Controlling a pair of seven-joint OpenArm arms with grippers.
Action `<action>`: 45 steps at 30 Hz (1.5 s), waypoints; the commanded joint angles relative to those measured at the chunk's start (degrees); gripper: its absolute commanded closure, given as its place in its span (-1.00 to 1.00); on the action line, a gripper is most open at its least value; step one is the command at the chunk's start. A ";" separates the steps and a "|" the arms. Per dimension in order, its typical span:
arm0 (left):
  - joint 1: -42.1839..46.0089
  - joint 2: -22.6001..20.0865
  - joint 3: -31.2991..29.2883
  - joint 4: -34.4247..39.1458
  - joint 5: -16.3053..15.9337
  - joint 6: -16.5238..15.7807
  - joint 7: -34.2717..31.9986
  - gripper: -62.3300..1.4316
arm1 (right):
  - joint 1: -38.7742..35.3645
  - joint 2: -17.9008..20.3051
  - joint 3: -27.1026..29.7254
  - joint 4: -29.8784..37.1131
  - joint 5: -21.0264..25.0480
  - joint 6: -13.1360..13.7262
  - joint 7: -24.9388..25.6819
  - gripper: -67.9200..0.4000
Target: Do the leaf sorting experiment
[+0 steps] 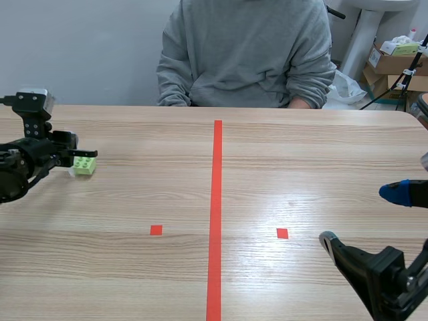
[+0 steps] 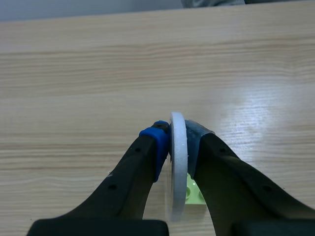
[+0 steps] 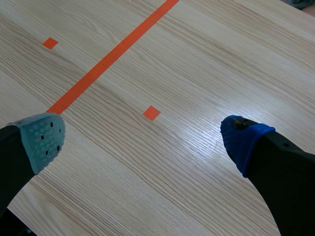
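Pale wood-grain worktop (image 1: 301, 167) is stretching away to a person (image 1: 246, 53) in a grey sweatshirt, who is sitting at its far edge. At the left side the left hand (image 1: 79, 159) is hanging just over the wood, and a lime-green building brick (image 1: 85, 165) is lying right at its tip. Low on the right, the right hand (image 1: 361, 215) is hovering near the worktop's edge.

Past the left wrist, the 2 pads (image 2: 156, 142) are clamping a white disc (image 2: 177, 167), which is standing on edge between them. The brick is peeking out beneath it.

Past the right wrist, the 2 fingers (image 3: 39, 140) are standing wide apart over bare wood, gripping nothing.
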 commanded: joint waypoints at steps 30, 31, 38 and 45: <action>13.94 -4.79 2.47 21.11 0.79 -0.28 0.96 -1.00 | 0.66 -0.02 0.42 0.13 0.39 0.02 0.15 -1.00; 16.72 -5.77 2.75 24.72 0.26 -0.28 1.64 -1.00 | 0.66 -0.02 0.42 0.13 0.39 0.02 0.15 -1.00; 41.27 -13.14 3.30 53.46 -1.97 -0.52 2.21 -1.00 | 1.51 -0.02 0.42 0.13 0.39 0.02 -0.52 -1.00; 65.33 -19.58 2.21 78.36 -3.32 -0.79 2.25 -1.00 | 1.62 0.00 0.44 0.13 0.39 0.02 -2.47 -1.00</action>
